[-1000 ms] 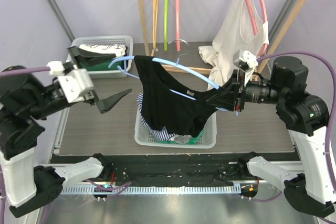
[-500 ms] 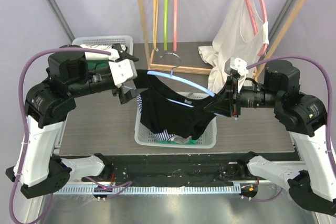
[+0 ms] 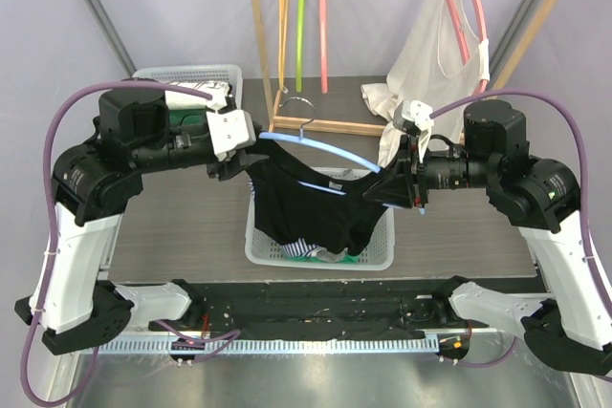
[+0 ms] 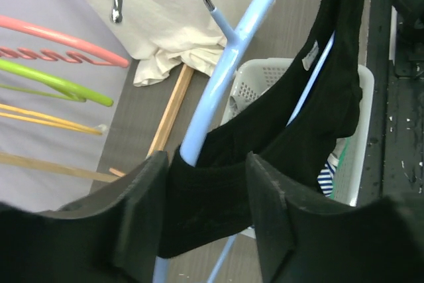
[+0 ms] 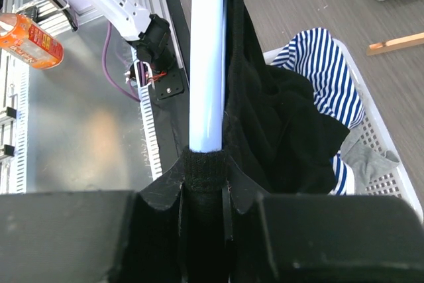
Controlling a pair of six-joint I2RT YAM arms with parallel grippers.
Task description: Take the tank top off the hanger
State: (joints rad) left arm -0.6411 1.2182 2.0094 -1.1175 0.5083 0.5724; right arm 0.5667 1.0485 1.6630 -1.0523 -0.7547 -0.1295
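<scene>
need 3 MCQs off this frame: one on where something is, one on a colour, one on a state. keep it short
1. Where does the black tank top hang?
A. Above the white basket
B. On the rack's rail
C. Flat on the table

2. What colour is the hanger it is on?
A. Pink
B. Green
C. Light blue

3. What is the right gripper doing?
A. Open, away from everything
B. Shut on one end of the hanger
C. Shut on the white garment

Answers:
1 A: in the top view its lower edge dangles over the basket.
2 C: the bar running through the straps is pale blue.
3 B: the right wrist view shows the fingers clamped on the blue bar with a black strap over it.
</scene>
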